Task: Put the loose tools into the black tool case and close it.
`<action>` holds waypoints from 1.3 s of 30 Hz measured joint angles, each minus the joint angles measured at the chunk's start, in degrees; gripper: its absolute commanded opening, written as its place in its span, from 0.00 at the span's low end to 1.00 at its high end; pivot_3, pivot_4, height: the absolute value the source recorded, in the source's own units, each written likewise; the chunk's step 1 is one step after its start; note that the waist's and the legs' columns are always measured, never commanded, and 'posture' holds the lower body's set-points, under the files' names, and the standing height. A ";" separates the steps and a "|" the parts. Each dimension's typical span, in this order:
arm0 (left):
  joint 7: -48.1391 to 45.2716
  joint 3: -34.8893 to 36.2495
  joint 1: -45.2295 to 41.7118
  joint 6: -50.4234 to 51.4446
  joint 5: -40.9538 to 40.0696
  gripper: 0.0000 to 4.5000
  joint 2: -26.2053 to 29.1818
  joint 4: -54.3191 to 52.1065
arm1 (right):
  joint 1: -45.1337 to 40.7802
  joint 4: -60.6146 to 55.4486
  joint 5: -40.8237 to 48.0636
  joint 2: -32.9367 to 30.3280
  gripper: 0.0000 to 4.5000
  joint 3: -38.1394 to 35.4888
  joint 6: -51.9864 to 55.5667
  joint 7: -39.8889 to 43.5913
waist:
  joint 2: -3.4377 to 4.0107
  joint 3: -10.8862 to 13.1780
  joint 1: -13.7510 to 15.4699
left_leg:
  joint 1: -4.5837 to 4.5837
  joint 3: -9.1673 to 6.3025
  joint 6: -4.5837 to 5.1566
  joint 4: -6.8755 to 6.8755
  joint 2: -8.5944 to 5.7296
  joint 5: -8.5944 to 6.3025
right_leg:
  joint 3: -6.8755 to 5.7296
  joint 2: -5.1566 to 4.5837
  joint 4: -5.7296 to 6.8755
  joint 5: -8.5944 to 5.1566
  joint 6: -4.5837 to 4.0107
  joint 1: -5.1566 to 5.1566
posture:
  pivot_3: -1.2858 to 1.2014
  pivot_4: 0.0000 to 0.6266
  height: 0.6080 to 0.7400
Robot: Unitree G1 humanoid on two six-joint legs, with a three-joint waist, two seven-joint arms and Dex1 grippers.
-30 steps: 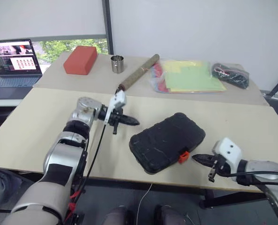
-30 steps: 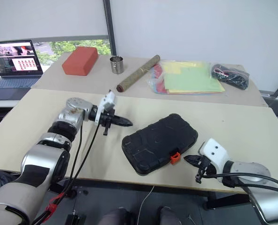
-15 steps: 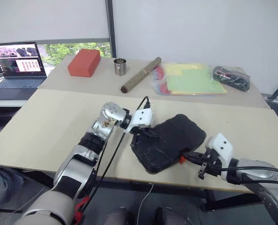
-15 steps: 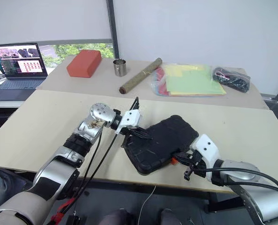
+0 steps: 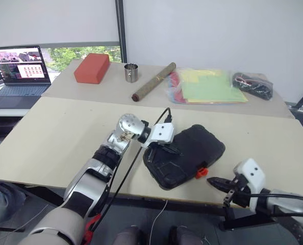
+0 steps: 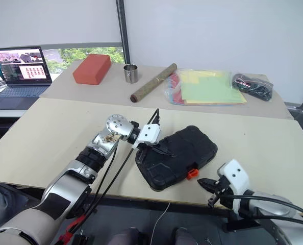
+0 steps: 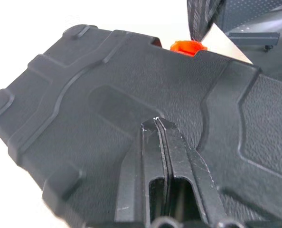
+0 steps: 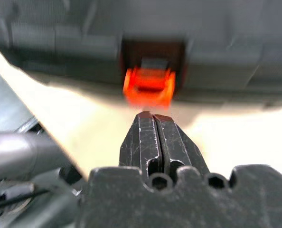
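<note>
Now my left tool [image 5: 173,150] rests, fingers pressed together, on the closed black tool case [image 5: 190,153].
Since a second ago I swung that arm across from bare table [image 5: 54,138] onto the lid; my right tool [image 5: 216,181], also pinched empty, hovers over the table near its front edge, just short of the orange latch [image 5: 201,172].

L gripper [image 5: 176,151] swung onto black tool case [image 5: 192,153] lid — R gripper [image 5: 213,180] backed off.

Matt, seemingly pebbled plastic tool case [image 7: 108,85]
</note>
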 measured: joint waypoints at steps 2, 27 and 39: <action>-0.07 -0.28 -0.43 -0.67 0.10 0.01 -0.41 0.85 | -0.43 1.82 -2.24 0.72 0.00 2.86 -1.32 -0.74 | 0.00 0.00 0.01 | 0.00 0.00 0.03 0.00 -0.01 -0.02 | 0.01 -0.01 0.00 -0.04 0.07 0.00 | 0.52 0.24 0.97; 0.81 -2.27 -4.35 -10.98 3.74 0.01 -3.06 8.34 | -10.84 4.86 -4.57 -0.90 0.00 6.51 0.25 0.54 | 0.02 -0.23 -0.24 | 0.06 0.08 0.17 0.01 0.02 -0.09 | 0.14 -0.05 -0.03 -0.02 0.28 0.00 | 0.52 0.24 0.97; 0.87 -2.25 -4.31 -11.68 3.89 0.01 -2.91 8.84 | -14.28 6.44 -6.30 -0.74 0.00 8.07 0.64 1.22 | 0.05 -0.51 -0.60 | 0.06 0.11 0.21 0.00 0.08 -0.12 | 0.14 -0.04 -0.05 -0.04 0.31 -0.02 | 0.52 0.24 0.97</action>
